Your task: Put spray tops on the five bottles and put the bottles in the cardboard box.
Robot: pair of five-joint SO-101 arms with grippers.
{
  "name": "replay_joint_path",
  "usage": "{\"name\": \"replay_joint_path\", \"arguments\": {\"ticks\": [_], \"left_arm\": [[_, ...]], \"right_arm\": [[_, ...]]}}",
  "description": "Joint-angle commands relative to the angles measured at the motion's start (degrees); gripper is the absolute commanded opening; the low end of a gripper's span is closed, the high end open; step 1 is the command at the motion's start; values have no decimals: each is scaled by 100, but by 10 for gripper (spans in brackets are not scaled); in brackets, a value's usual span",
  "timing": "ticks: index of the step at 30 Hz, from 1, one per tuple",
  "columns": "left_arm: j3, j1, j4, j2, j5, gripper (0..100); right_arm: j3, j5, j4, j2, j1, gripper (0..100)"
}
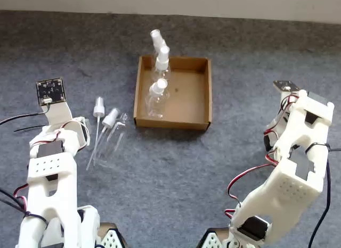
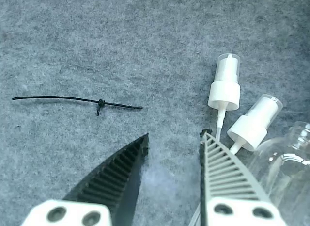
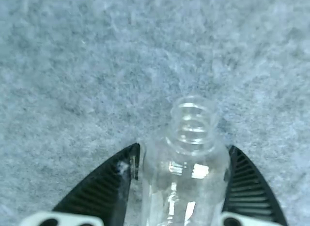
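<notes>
Bottle [image 3: 188, 134] (uncapped) sits unclamped between the right end effector's open fingers.

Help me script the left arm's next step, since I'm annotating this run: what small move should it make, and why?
Probably slide the left gripper sideways onto the nearest spray top and close. Its jaws are open and empty beside two loose tops, while the right gripper has its open fingers around an open-necked bottle that lacks one.

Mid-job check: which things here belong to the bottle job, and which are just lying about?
Job: cardboard box; three capped bottles in it; two loose spray tops; uncapped bottle beside them; bottle between right gripper's open fingers.
Lying about: black cable tie.
</notes>
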Motion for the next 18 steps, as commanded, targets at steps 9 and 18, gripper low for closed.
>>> {"name": "replay_joint_path", "arguments": {"ticks": [9, 18], "left_arm": [[-40, 92, -97, -84, -9, 168], [-31, 92, -97, -84, -9, 168]], "right_arm": [[-382, -35, 215, -400, -66, 241], [-646, -44, 242, -400, -48, 241]]}}
